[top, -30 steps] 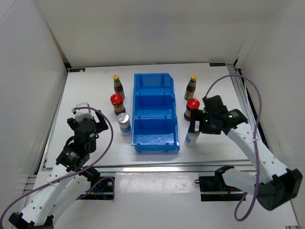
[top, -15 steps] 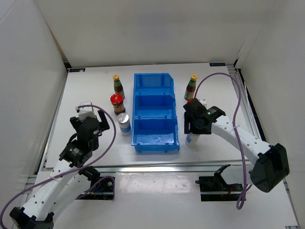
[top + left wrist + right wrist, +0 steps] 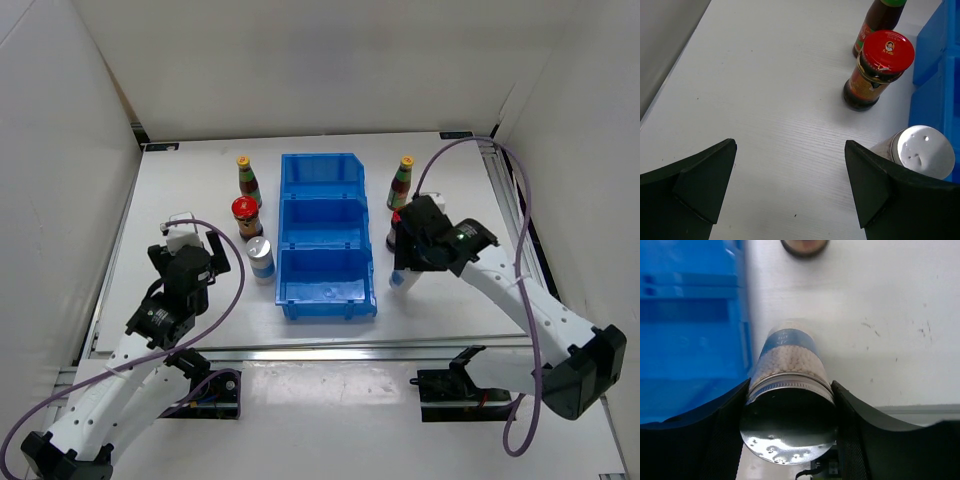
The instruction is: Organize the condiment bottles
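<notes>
While right gripper (image 3: 790,395) clamps shaker (image 3: 787,357), left gripper (image 3: 790,145) gapes over white walled-in table (image 3: 765,90)

Blue bin (image 3: 325,296), red-lidded dark jar (image 3: 879,70), silver-topped white shaker (image 3: 787,390) with blue band, yellow-capped dark sauce bottle (image 3: 247,181), white table (image 3: 190,190).

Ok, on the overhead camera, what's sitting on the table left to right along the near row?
left white shaker → blue bin
</notes>
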Robot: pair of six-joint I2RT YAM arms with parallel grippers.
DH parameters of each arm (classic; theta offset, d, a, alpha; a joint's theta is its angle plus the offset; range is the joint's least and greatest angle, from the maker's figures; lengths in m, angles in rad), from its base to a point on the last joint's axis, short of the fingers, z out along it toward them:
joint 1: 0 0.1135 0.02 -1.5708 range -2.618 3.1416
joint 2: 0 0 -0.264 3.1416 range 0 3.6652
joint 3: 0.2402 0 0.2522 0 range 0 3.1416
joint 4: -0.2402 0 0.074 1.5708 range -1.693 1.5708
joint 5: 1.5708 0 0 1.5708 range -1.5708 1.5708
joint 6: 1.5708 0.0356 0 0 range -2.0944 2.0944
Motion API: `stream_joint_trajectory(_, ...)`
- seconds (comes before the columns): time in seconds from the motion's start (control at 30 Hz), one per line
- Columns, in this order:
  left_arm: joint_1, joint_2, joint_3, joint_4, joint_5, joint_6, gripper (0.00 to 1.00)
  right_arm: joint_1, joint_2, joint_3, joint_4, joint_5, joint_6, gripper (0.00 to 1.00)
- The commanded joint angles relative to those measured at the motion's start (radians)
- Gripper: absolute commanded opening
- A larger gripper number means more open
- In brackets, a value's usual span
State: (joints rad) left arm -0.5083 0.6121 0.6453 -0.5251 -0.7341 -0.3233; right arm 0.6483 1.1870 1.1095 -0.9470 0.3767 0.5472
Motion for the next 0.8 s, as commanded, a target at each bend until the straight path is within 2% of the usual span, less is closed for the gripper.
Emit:
stream_joint_trajectory(0.0, -0.006, -0.003, -0.003, -0.004, -0.019, -0.008, 1.0, 0.004, -0.053, 0.16, -0.003, -0.021, -0.053, 0.02)
stream_joint_trajectory(0.13, -0.006, -0.003, -0.003, -0.004, -0.019, -0.008, 1.0, 0.051, -0.018, 0.283, -0.003, -0.114, -0.093, 0.01)
stream_joint_trajectory(0.33, -0.006, -0.003, -0.003, -0.004, -0.028, -0.008, 1.0, 0.215, 0.115, 0.368, 0.008, -0.039, -0.093, 0.01)
stream_joint_trajectory(0.57, -0.006, -0.003, -0.003, -0.004, -0.028, -0.008, 1.0, 0.225, 0.265, 0.29, 0.067, -0.073, -0.059, 0.01)
stream_joint_trajectory(0.67, -0.006, -0.003, -0.003, -0.004, -0.037, -0.008, 1.0, 0.225, 0.276, 0.245, 0.122, -0.1, -0.047, 0.01)
stream_joint_trajectory(0.77, -0.006, 0.006, -0.003, -0.004, -0.037, -0.008, 1.0, 0.225, 0.302, 0.211, 0.154, -0.119, -0.047, 0.09)
